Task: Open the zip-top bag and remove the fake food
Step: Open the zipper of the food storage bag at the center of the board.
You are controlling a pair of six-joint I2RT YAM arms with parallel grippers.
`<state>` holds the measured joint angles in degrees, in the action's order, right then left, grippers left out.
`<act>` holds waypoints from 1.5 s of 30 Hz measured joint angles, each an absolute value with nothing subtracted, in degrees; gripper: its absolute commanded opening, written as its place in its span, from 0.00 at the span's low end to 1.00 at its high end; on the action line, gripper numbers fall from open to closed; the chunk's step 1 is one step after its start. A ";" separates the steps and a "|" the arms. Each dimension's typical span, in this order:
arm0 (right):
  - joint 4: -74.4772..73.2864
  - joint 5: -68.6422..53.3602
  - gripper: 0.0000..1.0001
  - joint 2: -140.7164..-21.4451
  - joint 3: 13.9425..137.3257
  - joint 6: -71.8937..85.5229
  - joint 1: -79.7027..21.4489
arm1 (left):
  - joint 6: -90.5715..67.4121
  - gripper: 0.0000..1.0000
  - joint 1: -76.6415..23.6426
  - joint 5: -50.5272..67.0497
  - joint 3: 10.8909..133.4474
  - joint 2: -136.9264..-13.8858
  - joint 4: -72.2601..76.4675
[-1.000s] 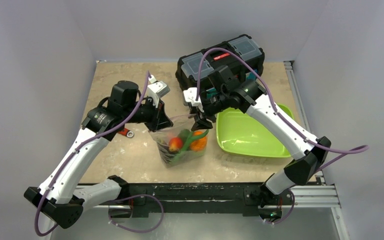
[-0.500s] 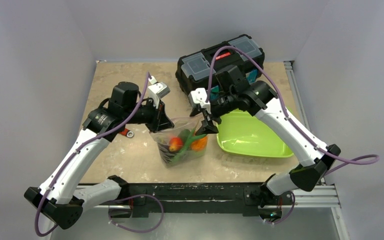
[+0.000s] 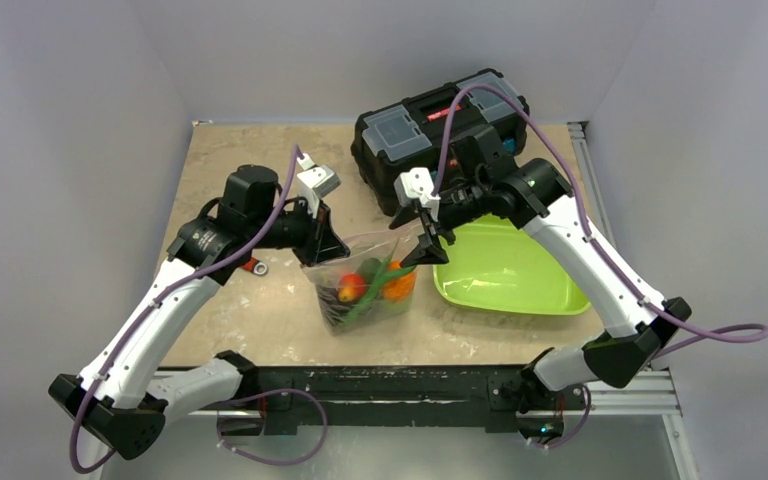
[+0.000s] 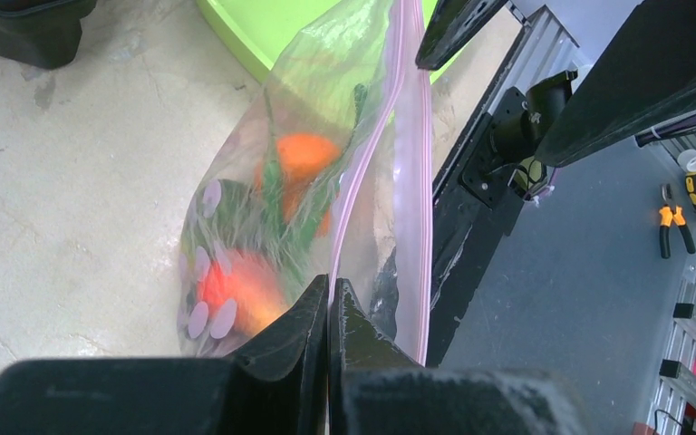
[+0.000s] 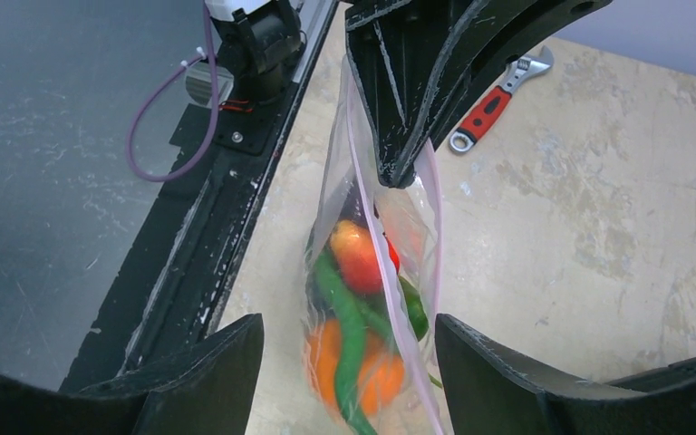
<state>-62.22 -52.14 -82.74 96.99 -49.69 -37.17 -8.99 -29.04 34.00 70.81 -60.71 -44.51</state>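
Mid-frame, the clear crinkly zip-top bag [image 3: 360,305] of small plastic fake food [image 3: 372,283] hangs from the left gripper [image 3: 331,252], clamped on one lip; its pinkish zip strip [image 4: 408,136] runs rightward to the wide-open right gripper [image 3: 426,248].

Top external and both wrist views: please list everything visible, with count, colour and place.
zip-top bag: one, clear with pink zip strip, table centre, held upright
fake food: several, orange, red and green, inside the bag
tray: one, lime green, right of the bag
toolbox: one, black, far side
wrench: one, red-handled, left of the bag
table: one, beige
left gripper: shut on the bag's zip edge
right gripper: open, at the bag's tray-side end
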 measured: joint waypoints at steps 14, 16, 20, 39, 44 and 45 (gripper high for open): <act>-62.52 -55.07 0.68 -79.70 96.99 -50.13 -32.23 | -9.45 0.00 -28.91 34.15 70.48 -60.71 -44.03; -62.52 -55.22 0.68 -79.00 96.99 -50.17 -31.48 | -9.45 0.00 -28.51 34.20 70.48 -60.71 -43.79; -62.54 -55.90 0.69 -77.62 96.99 -50.19 -30.04 | -9.45 0.00 -26.96 34.46 70.48 -60.71 -43.64; -62.37 -58.11 0.69 -76.05 95.94 -50.22 -26.39 | -12.95 0.00 -15.75 37.93 73.82 -62.87 -40.80; -61.87 -58.26 0.70 -74.41 94.02 -50.22 -25.23 | -13.56 0.00 -13.76 37.52 80.58 -64.75 -40.01; -61.69 -58.26 0.70 -74.08 93.58 -50.19 -25.08 | -13.98 0.00 -13.74 37.52 81.71 -64.88 -39.64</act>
<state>-61.69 -58.26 -74.08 93.58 -50.19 -25.08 -13.98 -13.74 37.52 81.71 -64.88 -39.64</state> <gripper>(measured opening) 0.693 0.005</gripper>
